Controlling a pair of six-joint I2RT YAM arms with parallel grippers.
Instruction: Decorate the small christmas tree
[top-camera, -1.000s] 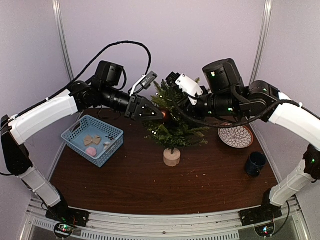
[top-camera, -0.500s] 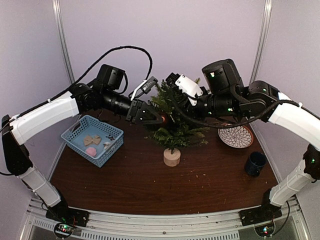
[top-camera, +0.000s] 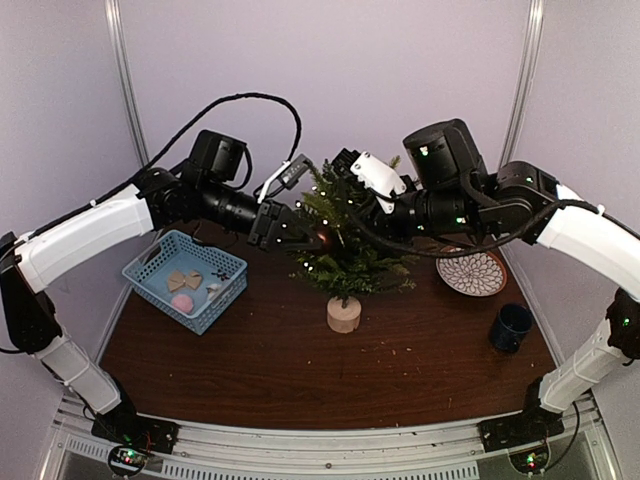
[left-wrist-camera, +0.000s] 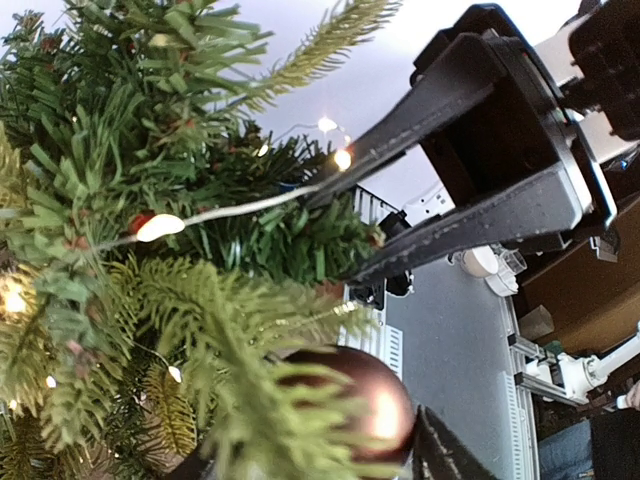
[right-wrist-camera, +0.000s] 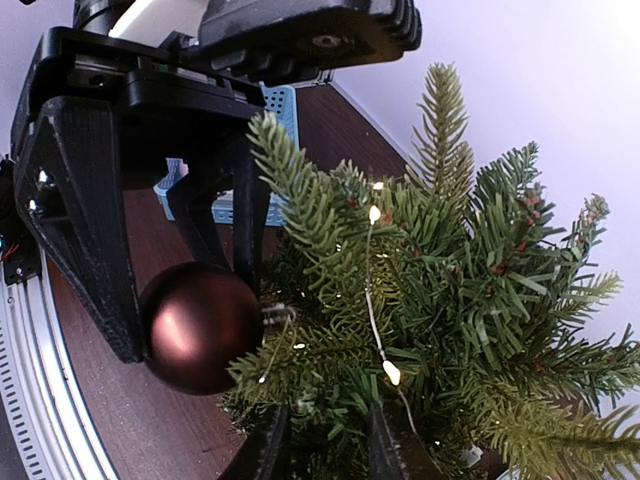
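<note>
Top view: the step in hand appears to be hanging a brown bauble (top-camera: 325, 238) on the small christmas tree (top-camera: 350, 262), which stands mid-bench between the left and right edges. Both arms reach in level at crown height.

Left wrist view: the left gripper (left-wrist-camera: 320, 462) is letting go of the bauble.

Right wrist view: the right gripper (right-wrist-camera: 328, 445) has its fingers apart with foliage between them; whether it grips cannot be told.

Next: back the left gripper away, leaving the bauble on the tree.
</note>
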